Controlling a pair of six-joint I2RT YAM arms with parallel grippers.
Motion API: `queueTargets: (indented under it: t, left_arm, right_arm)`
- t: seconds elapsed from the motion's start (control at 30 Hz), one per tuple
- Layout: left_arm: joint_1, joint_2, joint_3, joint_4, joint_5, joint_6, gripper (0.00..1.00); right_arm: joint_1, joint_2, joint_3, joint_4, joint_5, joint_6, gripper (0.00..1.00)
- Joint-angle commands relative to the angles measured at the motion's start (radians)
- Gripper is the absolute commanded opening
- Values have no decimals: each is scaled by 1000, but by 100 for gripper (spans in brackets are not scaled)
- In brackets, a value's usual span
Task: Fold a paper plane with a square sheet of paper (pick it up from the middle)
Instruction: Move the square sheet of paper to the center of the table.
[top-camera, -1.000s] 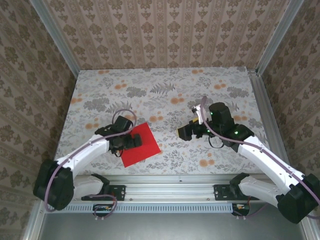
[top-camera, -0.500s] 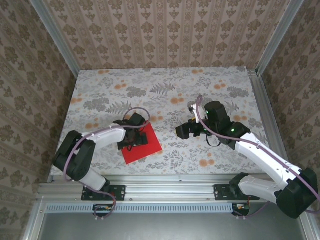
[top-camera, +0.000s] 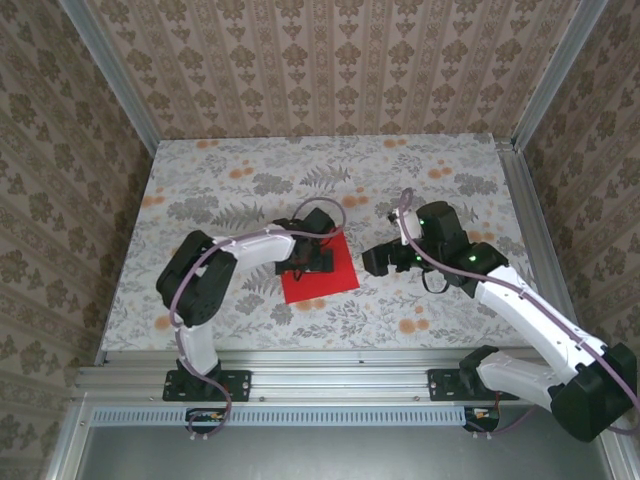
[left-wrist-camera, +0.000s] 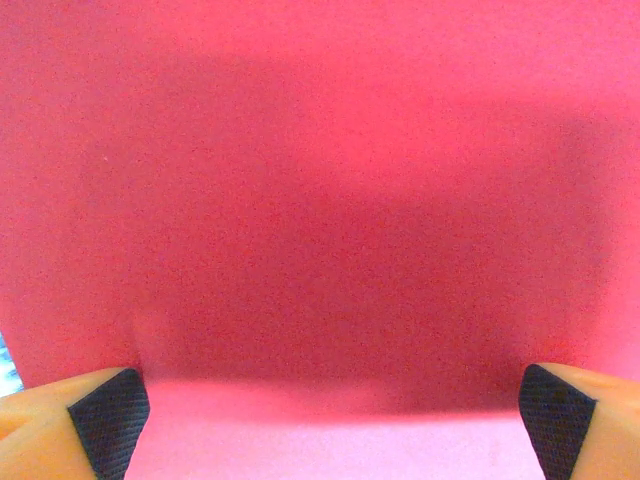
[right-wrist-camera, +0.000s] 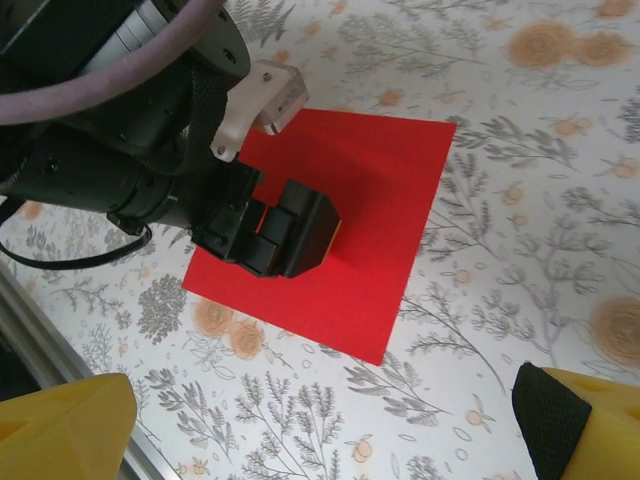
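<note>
The square sheet of paper (top-camera: 322, 286) (right-wrist-camera: 375, 215) (left-wrist-camera: 320, 200) lies flat and unfolded on the floral table (top-camera: 250, 180). The left gripper (top-camera: 308, 262) (right-wrist-camera: 290, 242) (left-wrist-camera: 325, 415) stands over the sheet's middle, pointing down, jaws spread wide. Whether its pads (left-wrist-camera: 105, 435) touch the paper cannot be told. The right gripper (top-camera: 378, 260) (right-wrist-camera: 325, 425) hovers just beside the sheet's edge on the right arm's side, clear of it, jaws wide and empty.

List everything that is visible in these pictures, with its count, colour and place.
paper sheet: one, bright red, flat on the table, near its middle
table: one, grey floral with orange flowers, under everything
walls: three, beige patterned, around the table
rail: one, silver, near edge of the table
left gripper: one, black and orange, open, low over the paper sheet
right gripper: one, black and yellow, open, right of the paper sheet, apart from it
</note>
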Motion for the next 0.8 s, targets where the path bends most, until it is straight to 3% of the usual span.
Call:
queueTargets:
  t: [0.0,0.4,0.6,0.77]
  left_arm:
    - [-38,90,71,-32,99,54,100]
    - [-77,198,265,-62,156,128,100]
    - [-45,90,233,-57,174,121,100]
    - [-9,-87,134,-49,182,121,100]
  right_arm:
    - [-46,-56,-34,-48,8,9,100]
    - [-138,-102,-133,-39,-37,67,100]
    - [-124,-68,-134,-8,-35,116,100]
    - [-70,1,-90,-11,47,196,100]
